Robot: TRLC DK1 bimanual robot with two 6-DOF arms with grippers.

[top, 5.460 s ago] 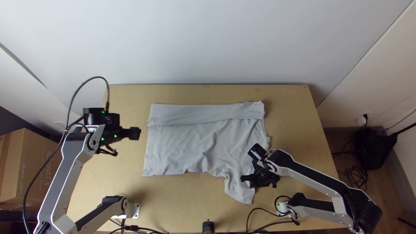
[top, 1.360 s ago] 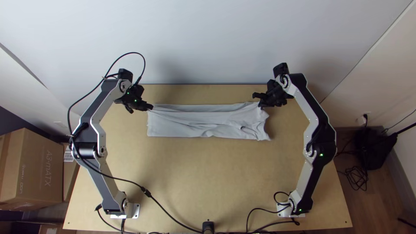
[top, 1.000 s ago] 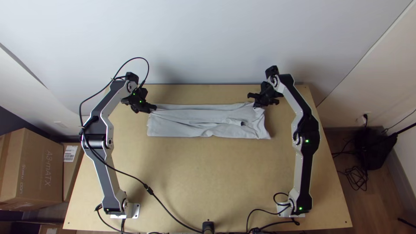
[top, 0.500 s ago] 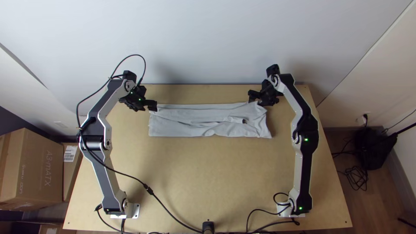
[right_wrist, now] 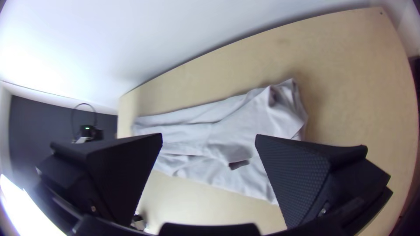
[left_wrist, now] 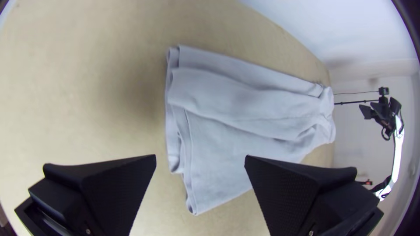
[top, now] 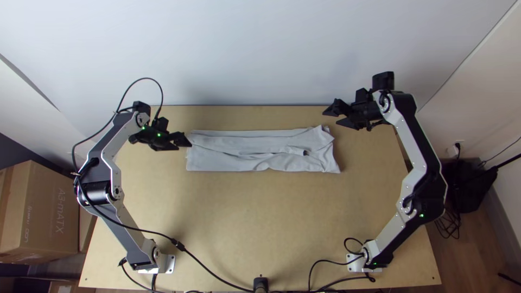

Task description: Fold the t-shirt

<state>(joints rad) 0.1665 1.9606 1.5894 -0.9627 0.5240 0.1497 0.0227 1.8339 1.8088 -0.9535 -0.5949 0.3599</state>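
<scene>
Every layer at one short end of the t-shirt (top: 239, 161), a strip near the far edge of the table (top: 260, 217), wants pinching together, left gripper (left_wrist: 200, 156) and right gripper (right_wrist: 209, 135) both gaping empty.

A pale grey t-shirt (top: 244, 161) lay folded into a long strip on a wooden table (top: 260, 217). The left gripper (top: 184, 145) and right gripper (top: 330, 119) were near its ends.

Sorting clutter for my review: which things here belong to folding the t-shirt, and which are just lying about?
For the job:
shirt, in a long strip
left tool, open
right tool, open
table

Lying about:
box, left of the table
floor cables, to its right
</scene>
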